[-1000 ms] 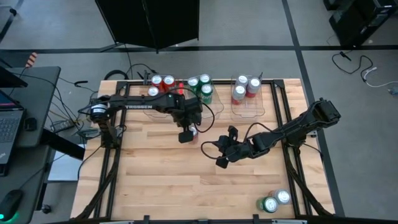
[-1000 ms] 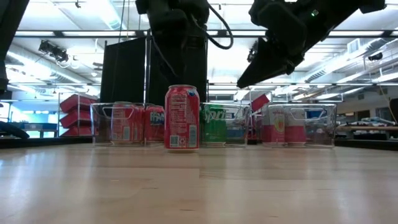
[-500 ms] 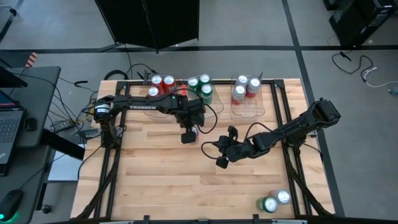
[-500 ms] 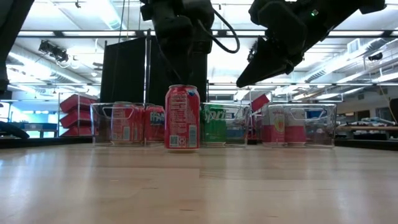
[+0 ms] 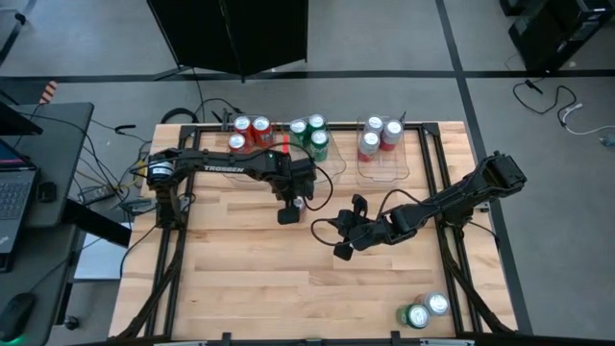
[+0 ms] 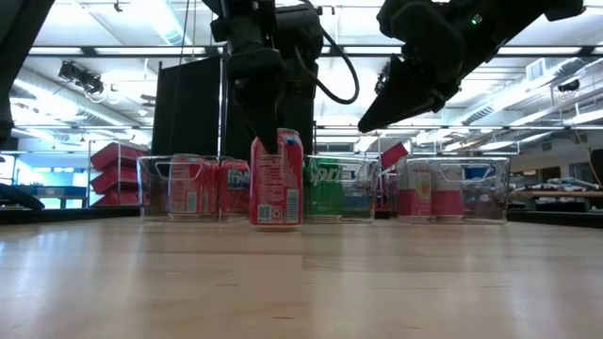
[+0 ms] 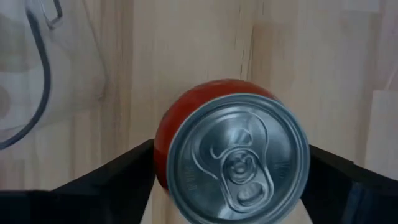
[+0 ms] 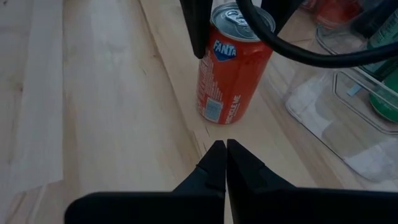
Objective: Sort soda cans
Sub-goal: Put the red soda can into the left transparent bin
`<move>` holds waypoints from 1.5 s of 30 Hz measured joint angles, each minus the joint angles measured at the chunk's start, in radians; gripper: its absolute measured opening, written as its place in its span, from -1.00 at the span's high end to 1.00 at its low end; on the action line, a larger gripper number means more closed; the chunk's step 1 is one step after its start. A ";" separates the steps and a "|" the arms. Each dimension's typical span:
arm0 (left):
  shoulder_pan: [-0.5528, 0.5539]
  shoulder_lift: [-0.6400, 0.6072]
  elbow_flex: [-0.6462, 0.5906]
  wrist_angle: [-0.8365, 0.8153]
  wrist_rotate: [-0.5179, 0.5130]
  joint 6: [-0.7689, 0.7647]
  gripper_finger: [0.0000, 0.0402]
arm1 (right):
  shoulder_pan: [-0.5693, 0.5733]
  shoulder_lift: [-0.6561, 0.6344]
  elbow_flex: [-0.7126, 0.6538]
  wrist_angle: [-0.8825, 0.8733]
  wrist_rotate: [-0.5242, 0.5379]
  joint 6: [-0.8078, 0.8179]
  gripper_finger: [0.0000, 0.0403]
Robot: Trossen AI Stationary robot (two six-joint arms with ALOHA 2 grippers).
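Observation:
A red Fanta can (image 6: 276, 179) stands upright on its base mid-table, a little toward the far edge. My left gripper (image 7: 233, 180) is open and points down over it, one finger (image 8: 196, 31) on each side of the can's silver top (image 7: 236, 158). In the high view the gripper (image 5: 288, 207) hides nearly all of the can. My right gripper (image 8: 225, 155) is shut and empty. It hangs above the table (image 5: 341, 240), to the right of the can and nearer the near edge. My left gripper comes from above, pointing down, with its fingers beside the upper wall of the red can (image 6: 264, 146). Whether the fingers touch the wall I cannot tell. The can stands upright on the table.
Three clear bins line the far edge, holding red cans (image 5: 248, 132), green cans (image 5: 309, 135) and paler cans (image 5: 380, 137). Two more cans (image 5: 423, 310) stand at the near right corner. Bare wood (image 5: 240, 269) stretches across the near half.
My left gripper has come down from above the red can until its fingers flank the can's top. The can has stayed where it was.

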 joint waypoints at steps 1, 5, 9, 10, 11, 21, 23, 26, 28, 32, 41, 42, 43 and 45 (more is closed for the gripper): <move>0.000 0.000 0.000 0.001 -0.001 0.004 -0.63 | 0.000 0.000 0.000 0.000 0.000 0.000 1.00; 0.000 -0.001 0.000 0.004 0.003 0.002 -0.41 | 0.000 0.000 0.000 0.000 0.000 0.000 0.99; 0.002 -0.007 0.016 -0.070 0.035 -0.002 -0.41 | 0.000 0.000 0.000 -0.001 0.000 0.000 1.00; 0.001 -0.012 0.026 -0.109 0.035 -0.002 -0.41 | 0.000 0.000 0.000 -0.001 0.000 0.000 1.00; 0.001 -0.018 0.036 -0.143 0.035 0.000 -0.41 | 0.000 0.000 0.000 -0.001 0.000 0.000 1.00; 0.043 -0.242 0.022 -0.278 -0.093 -0.073 -0.41 | 0.000 0.000 0.000 0.000 -0.001 0.010 1.00; 0.072 -0.300 0.012 -0.280 -0.096 -0.114 -0.41 | 0.000 0.000 0.000 0.000 -0.001 0.010 1.00; 0.133 -0.366 0.012 -0.275 -0.129 -0.178 -0.41 | 0.000 0.000 0.000 0.003 -0.002 0.011 1.00; 0.179 -0.397 0.012 -0.275 -0.176 -0.209 -0.41 | 0.000 0.000 0.000 0.010 -0.002 0.011 1.00; 0.301 -0.414 0.012 -0.281 -0.222 -0.237 -0.41 | 0.000 0.000 0.000 0.019 -0.002 0.011 1.00; 0.491 -0.358 -0.021 -0.180 -0.156 -0.172 -0.41 | 0.000 -0.001 0.000 0.022 -0.002 0.009 1.00; 0.501 -0.348 -0.034 -0.159 -0.141 -0.166 -0.41 | 0.000 -0.001 0.000 0.021 -0.002 0.008 1.00; 0.509 -0.339 -0.051 -0.142 -0.135 -0.155 -0.41 | 0.000 -0.001 0.000 0.022 -0.002 0.008 1.00; 0.519 -0.317 -0.082 -0.120 -0.136 -0.138 -0.41 | 0.000 -0.001 0.000 0.022 -0.002 0.008 1.00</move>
